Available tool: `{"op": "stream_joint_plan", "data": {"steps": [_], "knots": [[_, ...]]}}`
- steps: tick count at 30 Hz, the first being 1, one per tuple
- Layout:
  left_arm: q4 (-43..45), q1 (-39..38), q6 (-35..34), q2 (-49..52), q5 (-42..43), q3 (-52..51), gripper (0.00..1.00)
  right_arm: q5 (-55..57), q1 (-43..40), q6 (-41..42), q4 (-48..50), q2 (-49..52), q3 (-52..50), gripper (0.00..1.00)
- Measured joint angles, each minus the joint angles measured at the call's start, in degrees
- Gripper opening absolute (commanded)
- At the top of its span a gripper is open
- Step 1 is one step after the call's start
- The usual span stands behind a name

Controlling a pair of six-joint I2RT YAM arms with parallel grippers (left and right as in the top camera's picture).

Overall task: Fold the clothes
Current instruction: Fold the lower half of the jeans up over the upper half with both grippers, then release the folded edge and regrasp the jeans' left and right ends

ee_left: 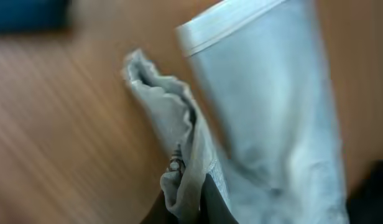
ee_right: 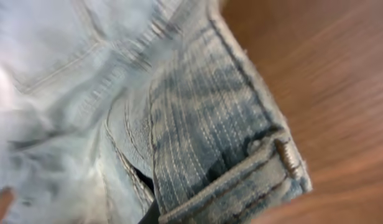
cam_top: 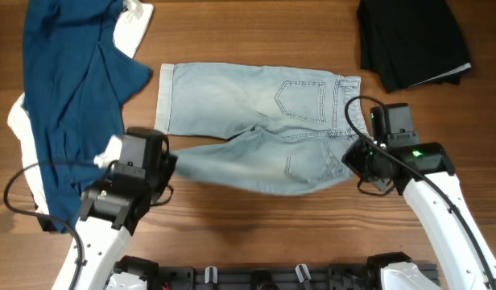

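The left gripper [ee_left: 185, 208] is pinched shut on the bunched hem of the near leg of the denim shorts [cam_top: 248, 105], with the cloth squeezed between its dark fingers. The right gripper [cam_top: 355, 159] is clamped on the near end of the shorts' waistband. Between the two, the near leg hangs well above the desk [cam_top: 256, 229] and casts a shadow, while the far leg lies flat mid-desk with the back pockets facing up. To the left a navy shirt [cam_top: 71, 89] sprawls over white cloth [cam_top: 135, 28]. A black garment [cam_top: 409, 36] sits at the far right corner.
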Motion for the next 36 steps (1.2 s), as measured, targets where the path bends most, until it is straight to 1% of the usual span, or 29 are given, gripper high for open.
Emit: {"op": "stream_joint_plan", "data": {"steps": [1,3,4,6,8,12,15,18,19,20,21,22,23,24,25,26,29,32,34,36], "knots": [[4.5,0.0,1.2,0.3,-0.8,0.0,0.04,0.1,0.0,-0.1,4.0,0.0,0.1,0.04],[12.8,0.0,3.8,2.0,-2.2,0.0,0.04,1.0,0.0,-0.2,8.7,0.3,0.1,0.04],[18.3,0.0,5.2,3.7,-3.1,0.2,0.04,1.7,0.0,-0.2,10.8,0.7,0.1,0.04],[24.3,0.1,7.1,6.9,-4.3,0.3,0.04,3.1,0.0,-0.2,13.7,1.8,0.1,0.04],[32.4,0.1,9.5,11.9,-5.9,0.4,0.04,4.8,0.0,-0.2,18.2,3.7,0.1,0.04],[40.9,1.0,11.7,20.3,-7.7,0.8,0.04,6.4,0.0,-0.2,28.3,8.5,0.1,0.04],[44.7,2.4,12.7,25.7,-8.1,2.5,0.04,7.1,0.0,-0.2,35.0,13.3,0.1,0.04],[48.6,2.7,13.0,28.6,-8.3,4.0,0.04,7.5,0.0,-0.2,40.2,16.8,0.1,0.05],[49.8,2.7,13.1,29.4,-8.4,4.4,0.06,7.6,0.0,-0.2,41.4,17.7,0.1,0.07],[50.9,2.7,13.2,30.1,-8.7,4.6,0.31,7.6,0.0,-0.2,43.0,18.7,0.1,0.16],[51.9,2.7,13.2,30.8,-9.0,4.7,0.73,7.6,0.0,-0.2,44.9,19.7,0.1,0.30],[52.1,2.7,13.7,31.1,-9.2,4.7,0.89,7.6,0.0,-0.3,46.0,20.2,0.1,0.45],[52.9,2.7,13.7,31.6,-9.7,4.7,0.99,7.7,0.0,-0.2,47.2,20.4,0.1,0.88],[53.8,2.8,13.7,32.3,-10.3,4.8,0.99,8.0,-0.1,-1.0,51.9,21.5,0.2,0.98],[54.5,2.9,13.7,32.7,-10.8,4.8,1.00,8.0,-0.1,-1.4,56.6,22.3,0.1,1.00],[57.3,3.0,14.4,33.5,-11.4,4.8,0.99,7.9,-0.1,-2.3,61.8,23.6,0.5,0.99],[63.6,3.1,18.1,35.3,-12.2,5.1,1.00,7.3,-0.1,-3.7,69.5,26.6,0.8,1.00],[65.4,3.1,20.7,35.6,-12.6,5.1,0.99,7.1,-0.1,-5.1,72.3,30.3,0.8,0.99],[65.4,3.1,22.1,35.6,-12.6,5.1,0.99,7.1,-0.1,-6.9,72.0,31.5,0.8,1.00],[65.3,3.1,24.4,35.6,-12.5,5.1,0.99,7.1,-0.1,-9.2,69.1,31.6,1.0,0.99]]}}
